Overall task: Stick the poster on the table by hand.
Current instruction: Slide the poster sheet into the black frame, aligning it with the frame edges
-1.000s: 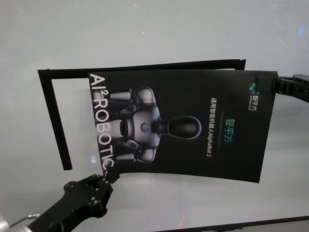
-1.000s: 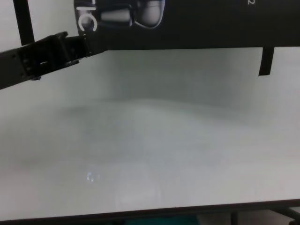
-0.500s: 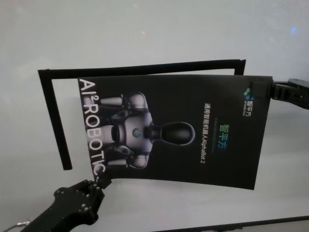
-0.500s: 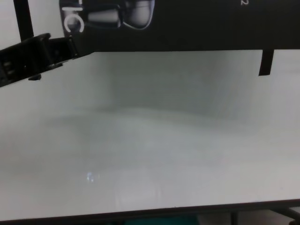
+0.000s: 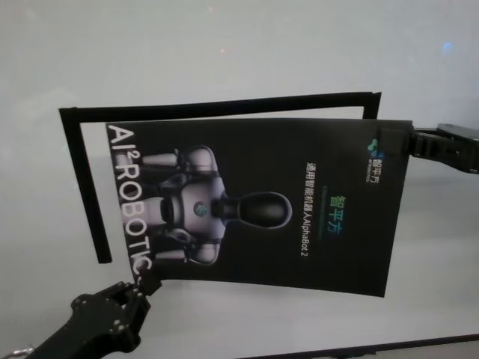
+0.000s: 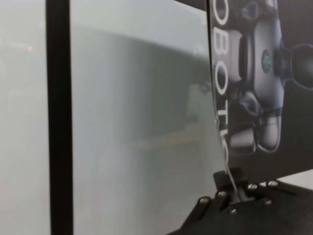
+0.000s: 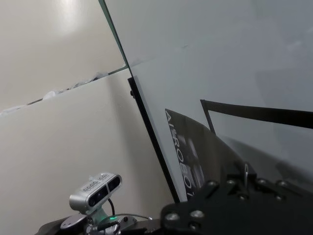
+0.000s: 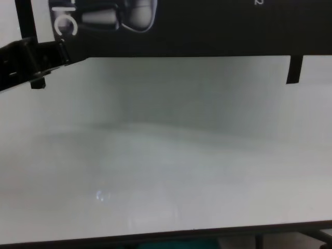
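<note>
We hold the poster point(image 5: 254, 206) just above the desk point(image 5: 224, 45), over the black tape frame point(image 5: 78, 172) marked on it. Our left end effector point(image 5: 142, 286) is pinched on the poster's near corner by the white lettering; our right end effector point(image 5: 412, 142) is clamped on the corner farthest from that one, beside the logo. To do this step well, we judge that we should keep the sheet taut between the two grips, square its lettered edge to the frame's side strip and its far edge to the frame's long strip, then lower it flat without letting the middle sag first.

We cannot see whether any part of the sheet touches the desk. The right fingertips are hidden behind the poster's edge, and the chest view cuts off most of the sheet.
</note>
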